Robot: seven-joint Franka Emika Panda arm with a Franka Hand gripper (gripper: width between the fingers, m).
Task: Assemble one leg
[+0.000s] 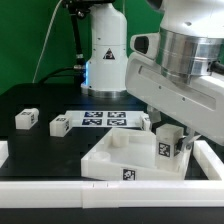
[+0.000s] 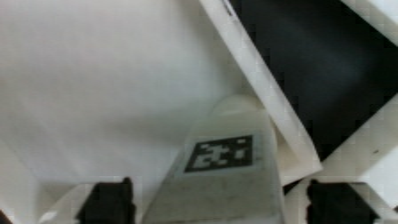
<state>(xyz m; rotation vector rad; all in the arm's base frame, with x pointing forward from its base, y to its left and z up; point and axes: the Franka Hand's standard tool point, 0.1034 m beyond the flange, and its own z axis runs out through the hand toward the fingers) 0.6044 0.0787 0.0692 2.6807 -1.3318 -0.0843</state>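
In the exterior view, four legs can be counted. One leg stands alone on the black bench toward the exterior view's left, a second leg stands near it just beside the marker board, a third stands at the board's right end, and a fourth leg sits upright at the corner of the large white slab on the exterior view's right, its tag facing the camera. The arm fills the upper right and hangs directly over that fourth leg; the fingers show below it, standing open on either side of the leg. A white rail runs along the near edge of the bench, and another rail closes the right side. The robot's base stands behind the marker board, against a green backdrop.

In the wrist view, one leg shows, blurred, with its tag readable. It rises between the two dark fingers of the tool, which are opening, clear of the leg's sides. Behind it lies the pale slab surface, and a white rail runs slantwise beside the dark bench. The fingers are cut off by the picture's edge.
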